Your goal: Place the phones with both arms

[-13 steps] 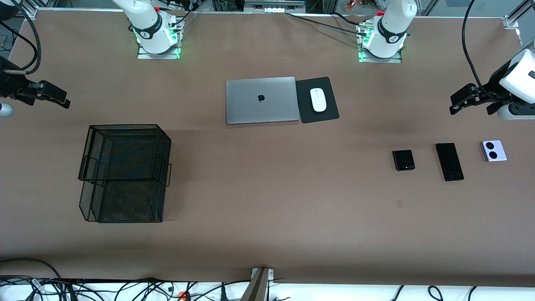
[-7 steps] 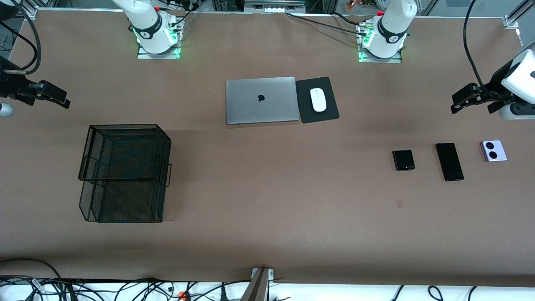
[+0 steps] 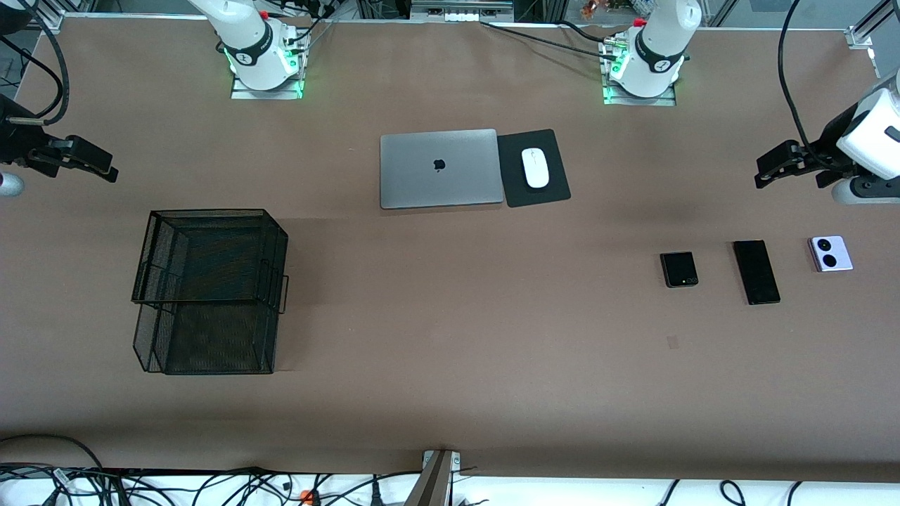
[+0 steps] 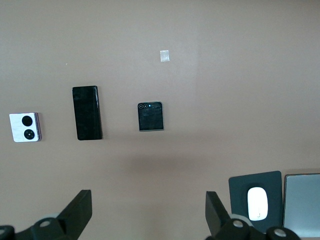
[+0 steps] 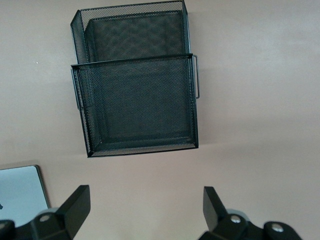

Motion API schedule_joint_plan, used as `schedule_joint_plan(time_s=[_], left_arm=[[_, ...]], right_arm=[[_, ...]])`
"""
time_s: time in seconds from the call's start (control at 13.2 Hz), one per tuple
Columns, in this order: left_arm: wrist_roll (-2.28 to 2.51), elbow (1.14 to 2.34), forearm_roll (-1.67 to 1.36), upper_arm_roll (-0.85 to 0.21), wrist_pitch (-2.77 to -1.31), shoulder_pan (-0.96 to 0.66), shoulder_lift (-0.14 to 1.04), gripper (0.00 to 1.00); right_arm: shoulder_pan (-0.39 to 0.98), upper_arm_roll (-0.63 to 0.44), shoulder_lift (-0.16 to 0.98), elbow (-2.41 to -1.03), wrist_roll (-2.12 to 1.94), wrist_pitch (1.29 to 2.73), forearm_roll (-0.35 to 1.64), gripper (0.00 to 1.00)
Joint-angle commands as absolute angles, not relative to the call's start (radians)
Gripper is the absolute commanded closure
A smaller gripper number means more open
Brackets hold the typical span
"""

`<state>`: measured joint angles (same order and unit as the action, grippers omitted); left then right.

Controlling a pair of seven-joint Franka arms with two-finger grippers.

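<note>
Three phones lie in a row at the left arm's end of the table: a small square black flip phone (image 3: 679, 270) (image 4: 150, 116), a long slim black slab (image 3: 756, 272) (image 4: 87, 112) and a lavender-white square with two black circles (image 3: 830, 254) (image 4: 24, 127). My left gripper (image 3: 770, 172) (image 4: 148, 207) hangs open and empty over bare table, apart from the phones. My right gripper (image 3: 98, 166) (image 5: 147, 205) is open and empty at the right arm's end, over bare table beside the black mesh tray (image 3: 211, 288) (image 5: 135, 100).
A closed grey laptop (image 3: 441, 168) lies mid-table with a white mouse (image 3: 535, 168) on a black pad (image 3: 552, 193) beside it. The two-tier mesh tray stands toward the right arm's end. Cables run along the table's near edge (image 3: 211, 485).
The left gripper has shifted slightly. The right arm and the phones have not moved.
</note>
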<state>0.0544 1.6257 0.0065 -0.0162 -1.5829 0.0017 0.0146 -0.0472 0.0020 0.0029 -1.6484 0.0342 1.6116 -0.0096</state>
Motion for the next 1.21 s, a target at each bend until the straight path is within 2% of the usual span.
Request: schedule_joint_plan(time_s=[0.0, 0.68, 0.91, 1.14], left_arm=[[0.040, 1.585, 0.020, -0.025, -1.552, 0.002, 0.032, 0.00], [0.031, 1.594, 0.025, -0.023, -1.543, 0.008, 0.104, 0.00], [0.028, 1.598, 0.028, -0.025, -1.568, 0.005, 0.188, 0.00], [0.025, 1.614, 0.028, -0.023, -1.676, 0.026, 0.279, 0.00]], right_arm=[[-0.055, 0.011, -0.005, -1.647, 0.029, 1.614, -0.005, 0.00], [-0.055, 0.011, -0.005, -1.647, 0.029, 1.614, -0.005, 0.00], [-0.055, 0.011, -0.005, -1.647, 0.029, 1.614, -0.005, 0.00], [-0.055, 0.011, -0.005, -1.646, 0.029, 1.615, -0.003, 0.00]])
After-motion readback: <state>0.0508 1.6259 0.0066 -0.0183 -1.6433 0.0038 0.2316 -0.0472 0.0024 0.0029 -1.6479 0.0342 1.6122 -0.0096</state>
